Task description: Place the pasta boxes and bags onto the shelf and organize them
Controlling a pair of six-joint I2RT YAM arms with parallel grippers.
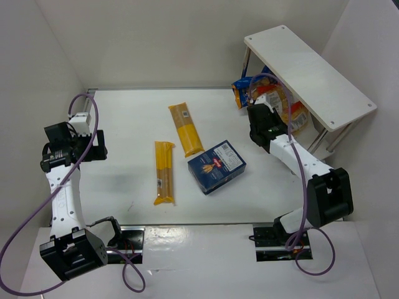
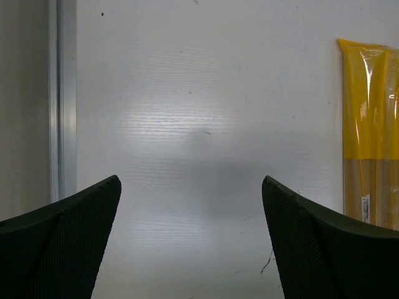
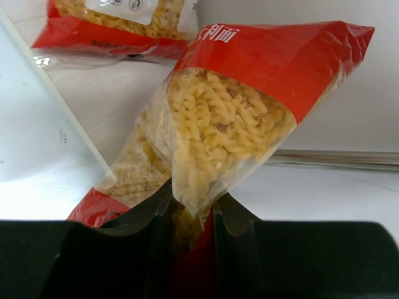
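While the left claw (image 2: 190,180) hangs wide open over the tabletop (image 1: 124,124) with nothing between its fingers, the right claw (image 3: 190,218) is pinched tight on a red-edged bag (image 3: 237,118) of twisted pasta. It grips the bag's lower end, and the bag leans up and away from it. That bag is held up off the tabletop beside the shelf (image 1: 305,68), under the board's left edge. Another red bag (image 3: 112,25) lies just behind it, and a blue-edged bag (image 1: 241,87) rests by the shelf's far legs. The dark blue box (image 1: 216,166) lies mid-tabletop. One yellow packet (image 1: 186,129) is close to its far corner, and a second packet (image 1: 164,171) lies further left.
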